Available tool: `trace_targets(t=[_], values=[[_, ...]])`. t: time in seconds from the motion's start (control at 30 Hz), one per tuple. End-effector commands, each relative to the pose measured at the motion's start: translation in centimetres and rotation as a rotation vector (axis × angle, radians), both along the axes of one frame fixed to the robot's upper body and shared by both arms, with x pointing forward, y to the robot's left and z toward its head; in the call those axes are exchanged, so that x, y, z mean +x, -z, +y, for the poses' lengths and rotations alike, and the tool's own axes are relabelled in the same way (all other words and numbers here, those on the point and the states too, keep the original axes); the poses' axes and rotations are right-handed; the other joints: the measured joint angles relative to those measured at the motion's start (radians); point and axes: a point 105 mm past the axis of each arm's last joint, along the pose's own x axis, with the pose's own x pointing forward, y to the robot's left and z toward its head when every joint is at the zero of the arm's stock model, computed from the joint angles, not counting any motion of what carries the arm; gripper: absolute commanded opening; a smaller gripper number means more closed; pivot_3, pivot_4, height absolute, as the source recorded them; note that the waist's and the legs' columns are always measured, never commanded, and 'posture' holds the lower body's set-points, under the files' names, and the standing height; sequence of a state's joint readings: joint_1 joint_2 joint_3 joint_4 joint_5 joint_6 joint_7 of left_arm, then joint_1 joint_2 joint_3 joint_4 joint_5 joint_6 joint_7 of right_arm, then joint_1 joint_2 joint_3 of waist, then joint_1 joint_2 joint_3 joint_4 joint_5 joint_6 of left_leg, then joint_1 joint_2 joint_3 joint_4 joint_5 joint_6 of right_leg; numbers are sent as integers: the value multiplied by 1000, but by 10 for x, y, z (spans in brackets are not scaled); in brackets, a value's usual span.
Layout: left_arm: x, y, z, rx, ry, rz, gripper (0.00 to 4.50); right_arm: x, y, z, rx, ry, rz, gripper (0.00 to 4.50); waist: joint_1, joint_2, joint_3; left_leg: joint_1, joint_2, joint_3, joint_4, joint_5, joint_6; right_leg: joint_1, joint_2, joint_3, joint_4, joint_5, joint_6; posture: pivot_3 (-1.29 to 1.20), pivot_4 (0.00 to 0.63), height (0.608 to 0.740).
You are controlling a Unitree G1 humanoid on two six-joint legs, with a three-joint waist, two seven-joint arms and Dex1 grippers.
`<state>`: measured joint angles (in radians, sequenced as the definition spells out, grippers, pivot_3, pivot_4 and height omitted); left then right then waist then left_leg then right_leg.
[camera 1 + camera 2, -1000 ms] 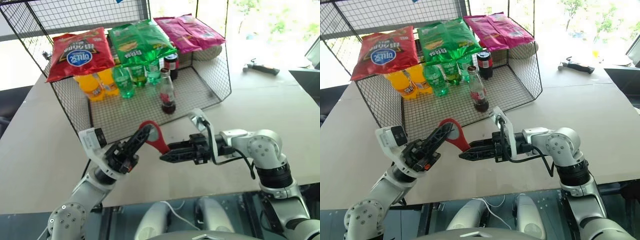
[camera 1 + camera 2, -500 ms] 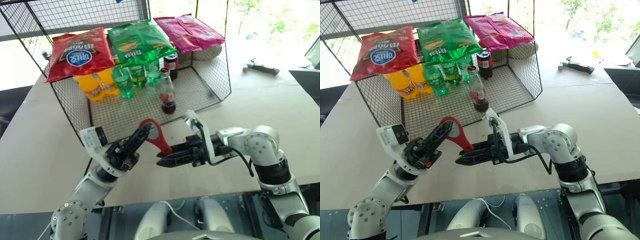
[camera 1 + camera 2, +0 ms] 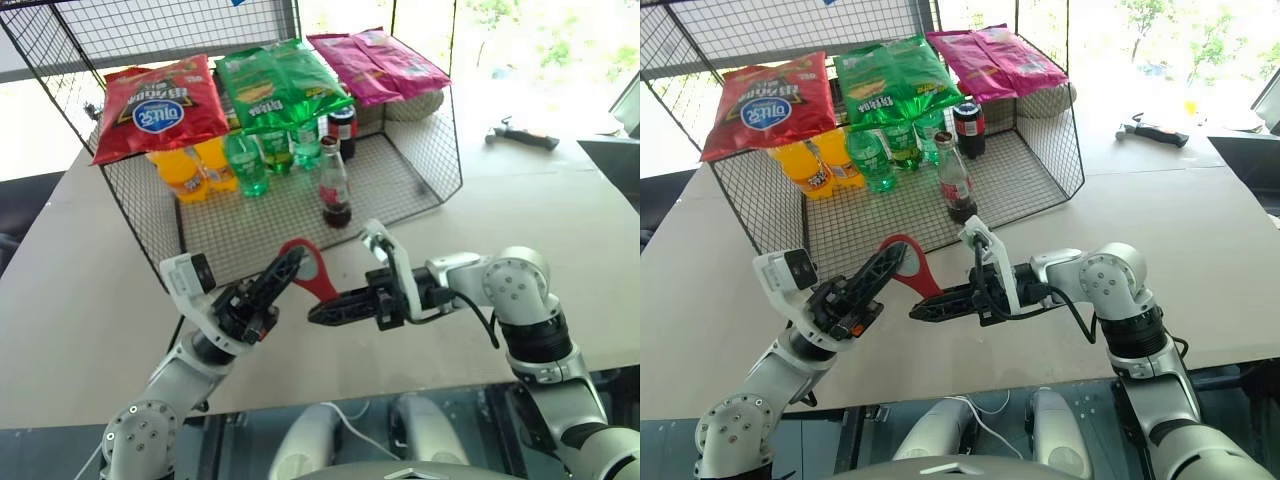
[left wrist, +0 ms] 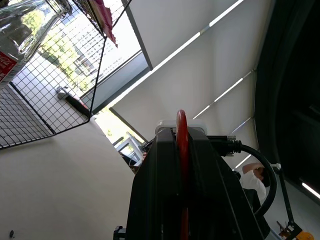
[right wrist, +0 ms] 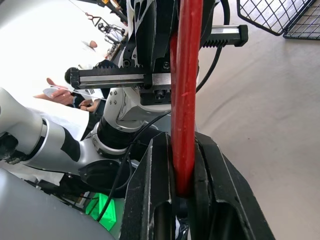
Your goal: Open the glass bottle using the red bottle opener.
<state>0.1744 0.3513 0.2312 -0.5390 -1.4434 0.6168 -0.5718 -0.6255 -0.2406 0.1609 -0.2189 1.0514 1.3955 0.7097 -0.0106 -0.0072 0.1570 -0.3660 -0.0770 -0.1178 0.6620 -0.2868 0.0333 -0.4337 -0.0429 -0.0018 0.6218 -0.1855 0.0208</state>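
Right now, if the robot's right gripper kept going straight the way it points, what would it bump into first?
Probably the left gripper. The right gripper points leftward, shut on the red bottle opener that the left one also clamps. Depth is hard to judge.

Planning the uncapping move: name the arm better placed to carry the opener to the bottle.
Right, probably: the right gripper is shut on the red bottle opener handle, ring head still held. The left gripper clamps that head. The glass bottle stands capped.
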Motion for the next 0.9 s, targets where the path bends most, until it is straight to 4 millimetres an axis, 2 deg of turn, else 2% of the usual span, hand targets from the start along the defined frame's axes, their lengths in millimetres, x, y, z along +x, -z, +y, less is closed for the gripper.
trace_targets(t=[0.03, 0.07, 0.1, 0.13, 0.2, 0.3, 0.33, 0.47, 0.6, 0.67, 0.77, 0.9], values=[[-3, 2, -4, 52, 11, -2, 0, -4, -12, 0, 29, -20, -48, 65, 0, 0, 0, 0, 0, 0, 0, 0, 0, 0, 0, 0, 0, 0, 0, 0, 150, 735], [-3, 3, -5, 57, 18, 1, 706, -4, -11, 0, 28, -20, -48, 0, 0, 0, 0, 0, 0, 0, 0, 0, 0, 0, 0, 0, 0, 0, 0, 0, 150, 735], [-3, 4, -5, 63, 13, 1, 876, -4, -11, 0, 28, -19, -48, 0, -1, 0, 0, 0, 0, 0, 0, 0, 0, 0, 0, 0, 0, 0, 0, 0, 150, 735], [0, 5, -4, 66, -13, 2, 1511, -4, -11, -1, 27, -17, -48, 0, -1, 0, 0, 0, 0, 0, 0, 0, 0, 0, 0, 0, 0, 0, 0, 0, 150, 735], [4, 6, 0, 71, -51, 2, 2149, -3, -10, -1, 27, -13, -47, 0, -1, 0, 0, 0, 0, 0, 0, 0, 0, 0, 0, 0, 0, 0, 0, 0, 150, 735], [1, 0, 5, 30, -42, -16, 3710, 1, -9, -5, 34, 17, -43, 0, 0, 0, 0, 0, 0, 0, 0, 0, 0, 0, 0, 0, 0, 0, 0, 0, 150, 735], [-1, -3, 6, 13, -38, -24, 3961, 2, -7, -8, 35, 31, -42, 0, 0, 0, 0, 0, 0, 0, 0, 0, 0, 0, 0, 0, 0, 0, 0, 0, 150, 735], [-2, -12, 14, -23, -62, -54, 3961, 13, -4, -24, 47, 120, -41, 0, 2, 0, 0, -1, 0, 0, 0, 0, 0, 0, 0, 0, -1, 0, 0, 0, 150, 735], [18, 3, 26, 174, -253, -61, 3961, 45, 3, -57, 68, 397, -107, 0, 7, 0, 0, 0, 0, -1, 0, 0, 0, 0, 0, -1, -1, 0, 0, 0, 150, 735], [30, 7, 29, 278, -352, -94, 3961, 78, 11, -93, -3, 675, -279, 0, 12, 0, 0, -1, 0, 1, 0, 0, 0, 0, 0, 0, -1, 0, 0, 0, 150, 735], [44, 18, 25, 446, -408, -145, 3961, 104, 18, -129, -152, 930, -545, 0, 24, 0, 1, -1, 0, 3, 0, 1, -3, 0, 0, 1, -2, 0, 1, 0, 150, 735], [67, 28, 23, 644, -482, -226, 3961, 108, 15, -146, -217, 1071, -787, 0, 24, 0, 1, 0, 0, 5, -1, 2, -3, 0, 1, 4, -2, -1, 2, 0, 150, 735]])
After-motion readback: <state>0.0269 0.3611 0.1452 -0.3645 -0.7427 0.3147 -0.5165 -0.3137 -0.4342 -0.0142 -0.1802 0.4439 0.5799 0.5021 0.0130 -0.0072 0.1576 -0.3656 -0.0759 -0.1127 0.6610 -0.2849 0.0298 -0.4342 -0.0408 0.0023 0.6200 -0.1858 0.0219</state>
